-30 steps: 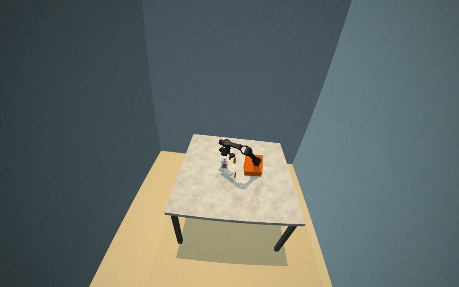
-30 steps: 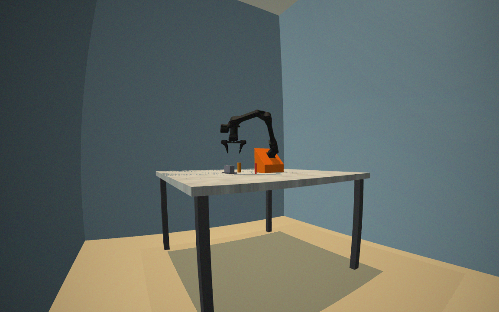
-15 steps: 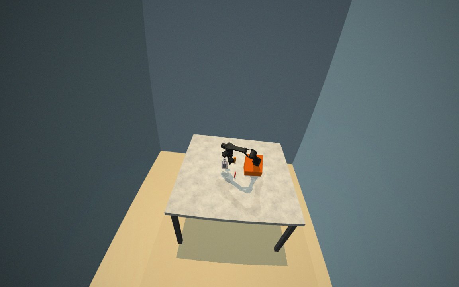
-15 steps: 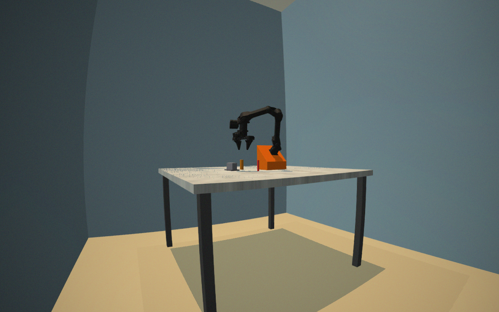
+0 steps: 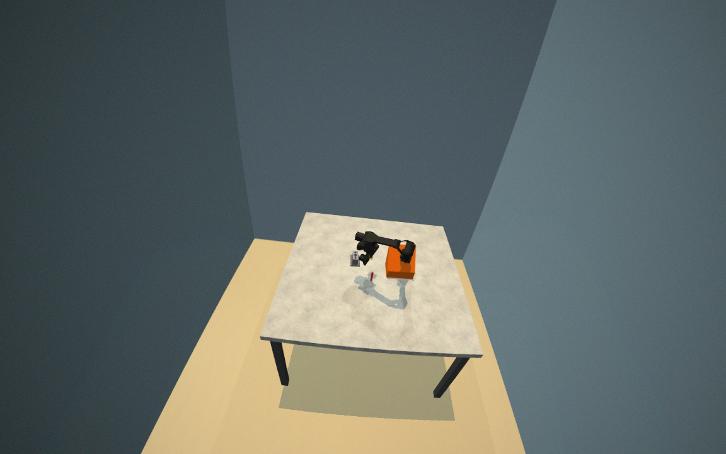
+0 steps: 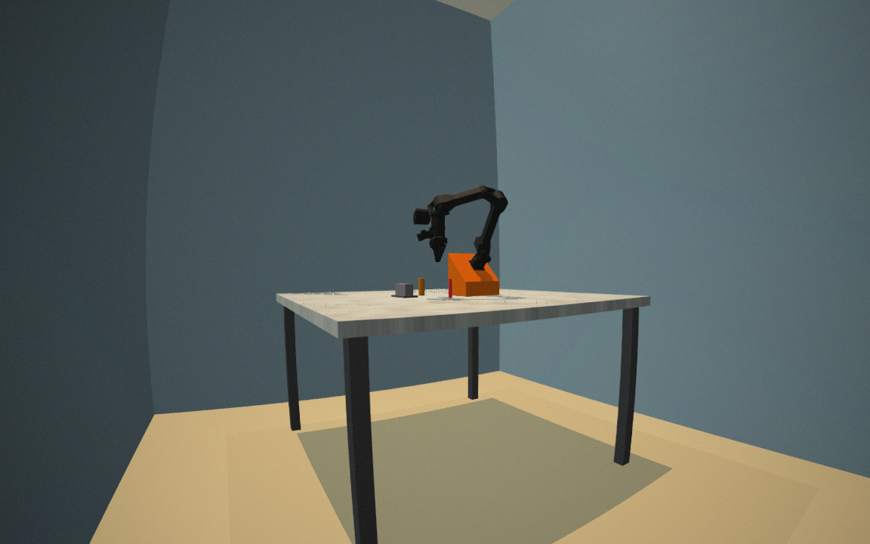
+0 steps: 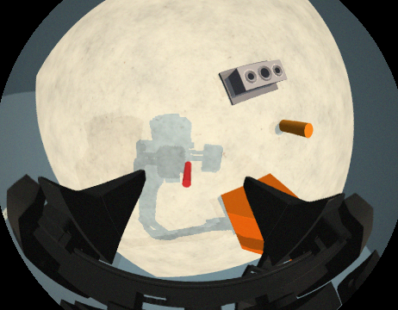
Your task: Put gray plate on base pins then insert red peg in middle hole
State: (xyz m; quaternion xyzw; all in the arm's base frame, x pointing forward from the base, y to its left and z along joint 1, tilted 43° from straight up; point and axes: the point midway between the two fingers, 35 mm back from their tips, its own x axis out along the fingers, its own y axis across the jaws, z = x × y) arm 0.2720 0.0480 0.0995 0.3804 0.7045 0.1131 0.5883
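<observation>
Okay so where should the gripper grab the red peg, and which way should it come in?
The red peg is slim and stands upright, so the gripper would probably do best coming straight down from above, closing its open fingers across opposite sides of the upper part, leaving the lower end free.
</observation>
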